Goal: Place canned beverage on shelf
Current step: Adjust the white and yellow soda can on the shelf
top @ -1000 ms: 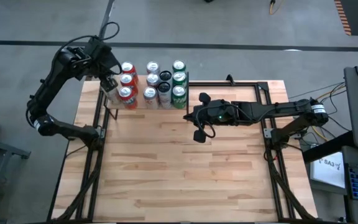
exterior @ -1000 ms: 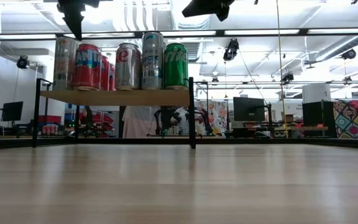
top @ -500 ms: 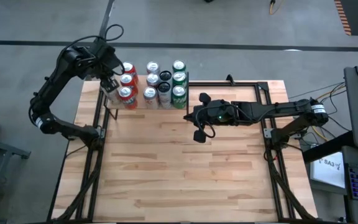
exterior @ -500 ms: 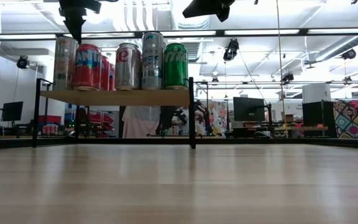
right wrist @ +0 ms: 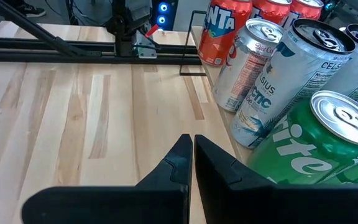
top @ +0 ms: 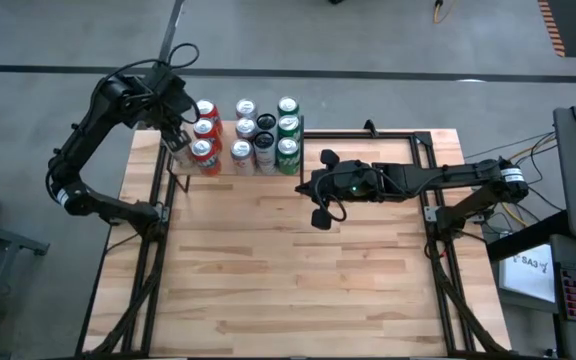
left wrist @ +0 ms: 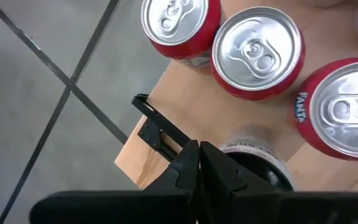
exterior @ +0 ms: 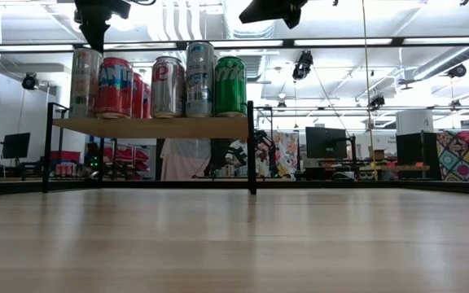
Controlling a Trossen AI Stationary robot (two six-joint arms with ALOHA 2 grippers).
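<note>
surface: the plank-striped light wooden surface point(top: 298, 260) is lying bare across its near part in the high view.
right gripper: the right gripper point(top: 308, 186) is hovering over the surface just beside the shelf's right end; its fingers are pressed together, grasping nothing.
shelf: the small light plain-wood shelf with thin black metal posts point(exterior: 149, 126) is standing at the far left part of the surface, raised on its posts.
cans on shelf: the green aluminium can point(exterior: 230, 85) is standing upright at the shelf's right end, the silver-and-white cans point(top: 244, 130) in the middle, the red-and-orange cans point(top: 204, 130) toward the left.
task can: the silver canned beverage point(left wrist: 257, 162) is standing upright on the shelf's left corner, just beside the red-and-orange cans.
left gripper: the left gripper point(top: 175, 136) is hanging directly above that silver can; its fingers are clenched together, holding nothing.
</note>
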